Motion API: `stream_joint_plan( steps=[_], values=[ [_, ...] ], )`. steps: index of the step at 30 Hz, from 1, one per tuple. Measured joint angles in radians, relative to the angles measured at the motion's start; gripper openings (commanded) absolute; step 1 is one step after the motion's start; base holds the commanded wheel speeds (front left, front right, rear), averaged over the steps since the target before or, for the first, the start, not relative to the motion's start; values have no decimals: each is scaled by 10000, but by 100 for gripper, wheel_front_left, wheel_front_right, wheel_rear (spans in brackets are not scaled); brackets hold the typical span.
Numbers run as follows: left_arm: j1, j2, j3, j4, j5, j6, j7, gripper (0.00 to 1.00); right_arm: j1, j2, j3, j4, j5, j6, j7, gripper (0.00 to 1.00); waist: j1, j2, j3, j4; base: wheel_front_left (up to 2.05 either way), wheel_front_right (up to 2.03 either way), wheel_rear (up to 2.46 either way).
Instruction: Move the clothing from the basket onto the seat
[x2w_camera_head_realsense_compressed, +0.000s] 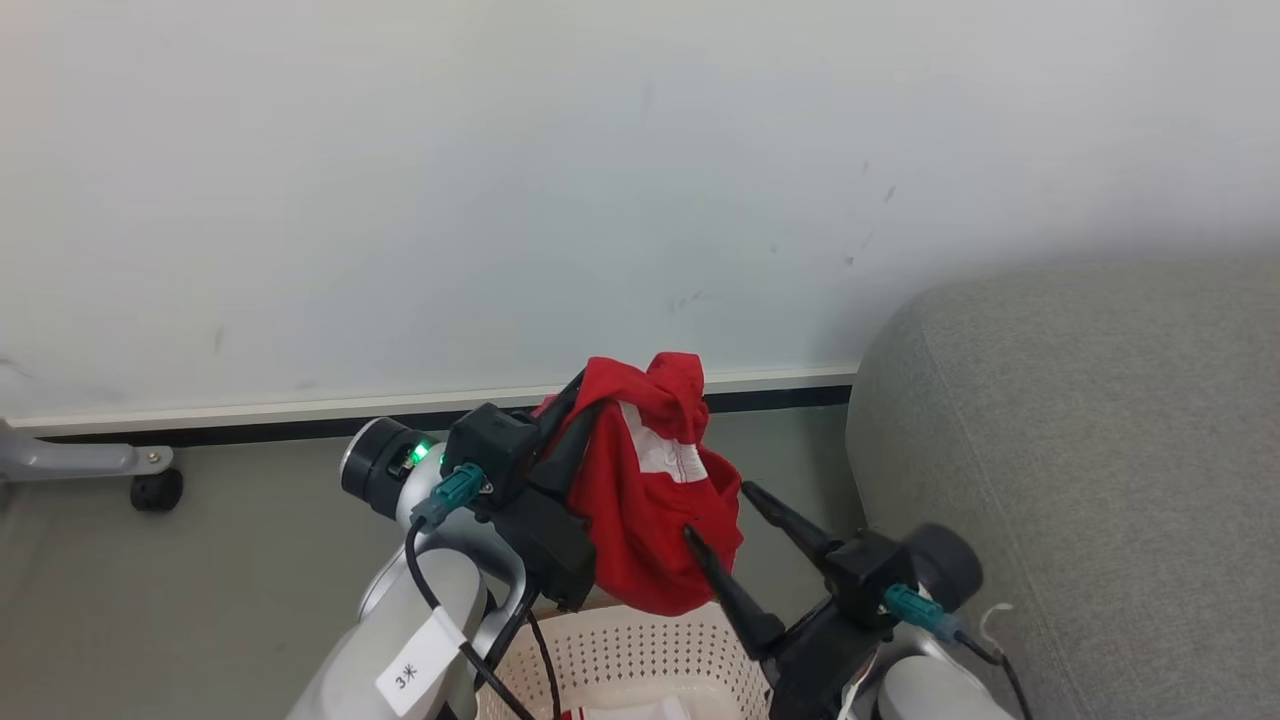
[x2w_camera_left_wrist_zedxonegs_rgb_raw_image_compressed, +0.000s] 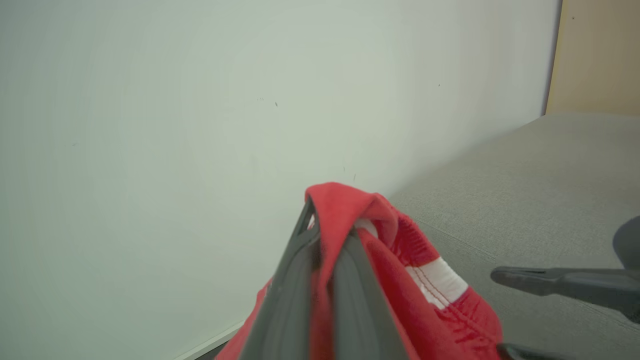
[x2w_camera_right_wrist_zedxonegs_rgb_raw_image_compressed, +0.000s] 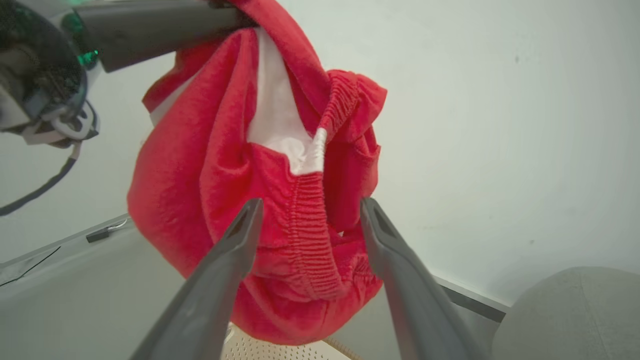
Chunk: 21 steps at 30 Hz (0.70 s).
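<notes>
Your left gripper (x2w_camera_left_wrist_zedxonegs_rgb_raw_image_compressed: 327, 225) clenched on clothing (x2w_camera_head_realsense_compressed: 640, 510), held above basket (x2w_camera_head_realsense_compressed: 630, 650) so it clears the rim | right gripper (x2w_camera_head_realsense_compressed: 716, 508) gapes empty beside it | seat (x2w_camera_head_realsense_compressed: 1080, 450) right of basket

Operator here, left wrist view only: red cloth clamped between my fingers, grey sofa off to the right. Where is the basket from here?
Observer: Below the load. The red shorts hang from the left pincer over the cream perforated basket. I cannot tell whether the lowest fold clears its rim.
Operator: That dark finger at my right edge, is it gripping?
Observer: No. The right pincer is open, one finger on each side of the shorts' elastic waistband.
Operator: Anything else inside the basket?
Observer: Yes, a white item with a scrap of red lies in it, at the bottom edge of the head view.
</notes>
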Motion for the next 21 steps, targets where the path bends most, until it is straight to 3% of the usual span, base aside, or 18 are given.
stream_joint_plan(
  steps=[16, 17, 18, 19, 20, 21],
  values=[
    [323, 12, -525, -1304, -15, 0, 472, 0, -1418, -117, 2941, 968, 1712, 2, -2, 100, 2, 2, 52, 402, 0, 0, 0],
    [350, 12, -535, -1363, -17, 0, 506, 0, -1494, -104, 3074, 1014, 1787, 2, -2, 93, 2, 2, 65, 415, 0, 0, 0],
    [376, 12, -543, -1419, -25, 0, 523, 0, -1555, -102, 3170, 1057, 1870, 2, -2, 58, 2, 2, 78, 427, 0, 0, 0],
    [400, 10, -546, -1473, -50, 0, 550, 0, -1625, -105, 3258, 1080, 1950, 2, -2, 45, 2, 2, 91, 437, 0, 0, 0],
    [423, 10, -546, -1519, -109, 2, 579, 0, -1685, -104, 3315, 1078, 2040, 2, -2, 45, 2, 2, 106, 446, 0, 0, 0],
    [440, 12, -546, -1557, -173, 10, 637, 0, -1725, -98, 3340, 1072, 2173, 2, -2, 29, 2, 2, 121, 453, 0, 0, 0]
  ],
)
